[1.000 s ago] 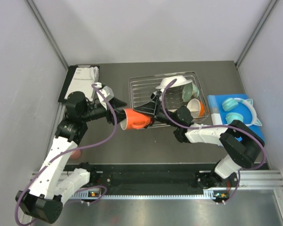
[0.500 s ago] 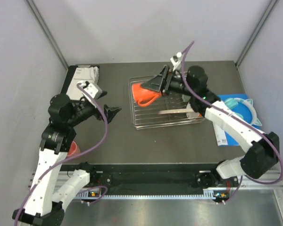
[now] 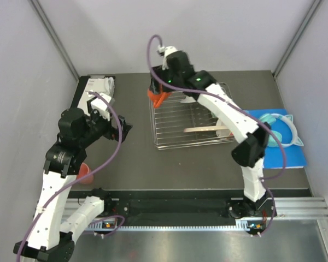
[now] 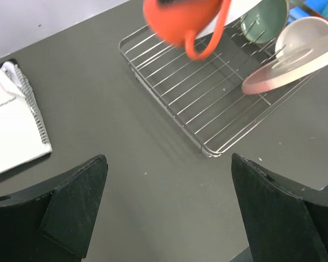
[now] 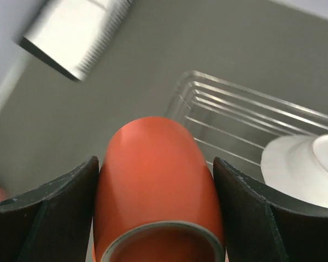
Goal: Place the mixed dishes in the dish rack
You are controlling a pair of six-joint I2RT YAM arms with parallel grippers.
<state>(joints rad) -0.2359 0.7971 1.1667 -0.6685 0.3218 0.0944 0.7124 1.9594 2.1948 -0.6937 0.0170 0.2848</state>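
Your right gripper (image 5: 156, 164) is clamped on the mug (image 4: 180, 19), with the mug's mouth toward the wrist. It holds the mug above the far left corner of the rack (image 3: 175, 117). Your left gripper (image 4: 168, 164) has its fingers spread wide and holds nothing, over the table (image 4: 126, 180) left of the rack. In the rack, a pink plate (image 4: 287, 73) leans on edge near the near side. A green bowl (image 4: 265, 22) and a white bowl (image 4: 309, 33) sit at the right end.

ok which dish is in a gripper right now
The orange mug, held in the right gripper over the dish rack's corner; the green bowl, white bowl and plate sit in it.
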